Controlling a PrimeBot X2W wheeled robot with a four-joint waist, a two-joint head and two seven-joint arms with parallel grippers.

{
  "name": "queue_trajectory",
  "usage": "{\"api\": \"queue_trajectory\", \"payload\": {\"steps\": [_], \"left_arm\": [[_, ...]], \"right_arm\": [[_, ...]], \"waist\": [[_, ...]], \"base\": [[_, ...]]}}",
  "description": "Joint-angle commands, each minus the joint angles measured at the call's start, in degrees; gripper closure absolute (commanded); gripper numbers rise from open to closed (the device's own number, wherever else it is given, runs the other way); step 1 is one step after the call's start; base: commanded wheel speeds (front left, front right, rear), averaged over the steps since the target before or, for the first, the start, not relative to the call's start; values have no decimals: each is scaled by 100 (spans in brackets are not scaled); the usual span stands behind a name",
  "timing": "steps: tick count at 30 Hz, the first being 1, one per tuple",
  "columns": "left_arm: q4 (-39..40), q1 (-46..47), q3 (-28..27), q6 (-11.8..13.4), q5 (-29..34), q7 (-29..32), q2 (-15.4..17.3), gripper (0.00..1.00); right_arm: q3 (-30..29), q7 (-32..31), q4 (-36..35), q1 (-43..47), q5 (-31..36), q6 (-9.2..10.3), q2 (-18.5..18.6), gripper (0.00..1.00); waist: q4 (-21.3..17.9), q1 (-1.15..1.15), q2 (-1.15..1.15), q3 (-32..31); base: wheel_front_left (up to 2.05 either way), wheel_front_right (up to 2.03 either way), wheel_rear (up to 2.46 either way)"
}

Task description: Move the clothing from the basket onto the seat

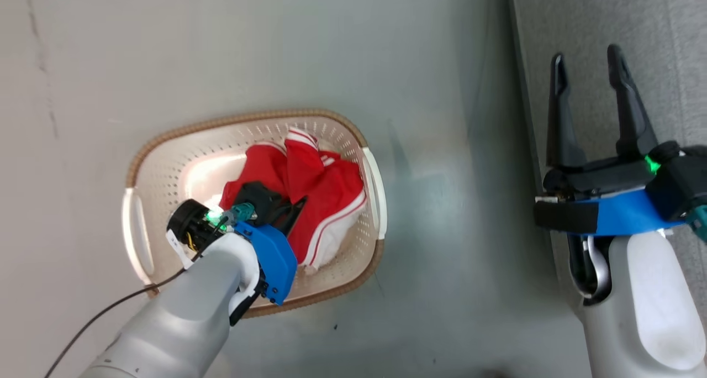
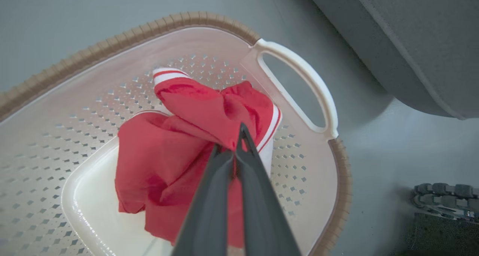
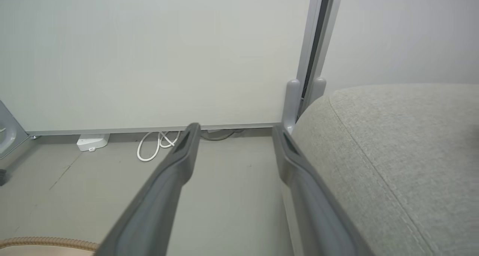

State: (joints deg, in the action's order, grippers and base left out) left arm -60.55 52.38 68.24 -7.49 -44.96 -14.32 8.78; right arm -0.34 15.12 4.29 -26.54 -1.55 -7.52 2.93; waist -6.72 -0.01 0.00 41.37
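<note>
— Where do we stand?
— Our left gripper (image 2: 230, 138) is pinched closed on a fold of the clothing (image 2: 168, 151), which lies bunched in the basket (image 1: 248, 118); our right gripper (image 1: 588, 68) hangs with fingers spread wide by the seat (image 1: 679, 30).
— How do we lift?
— Straight up, we'd say, until the trailing cloth clears the rim; then across to the seat; a thin pinch may slip.

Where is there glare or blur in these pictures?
Head view: glare whitens the basket floor beside the clothing. Left wrist view: shiny streaks along the basket floor; the left pincer softens near the lens. Right wrist view: even light, no glare; the right pincer blurs low down.
</note>
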Motion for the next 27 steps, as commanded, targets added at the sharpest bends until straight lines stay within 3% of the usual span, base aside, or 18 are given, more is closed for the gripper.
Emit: {"api": "queue_trajectory", "payload": {"steps": [1,6,17,20,27], "left_arm": [[66,-98,21,4,-42,-58,21,100],[465,-168,-139,4,-73,-100,60,100],[1738,-557,-1279,154,651,-94,257,100],[2137,-639,-1714,168,774,-95,214,100],[2528,-578,-2011,167,1053,-95,94,100]], "right_arm": [[-21,5,44,125,-11,6,-8,0],[-81,5,192,376,-21,6,0,0],[-136,5,459,998,-94,6,56,0],[-116,5,539,1194,-125,6,70,0],[-74,5,638,1556,-167,6,84,0]], "waist": [[141,1,0,-439],[299,1,0,-1016],[507,1,0,-2249],[514,1,0,-2639],[514,1,0,-3249]], "base": [[0,0,0],[0,0,0],[0,0,0],[0,0,0],[0,0,0]]}}
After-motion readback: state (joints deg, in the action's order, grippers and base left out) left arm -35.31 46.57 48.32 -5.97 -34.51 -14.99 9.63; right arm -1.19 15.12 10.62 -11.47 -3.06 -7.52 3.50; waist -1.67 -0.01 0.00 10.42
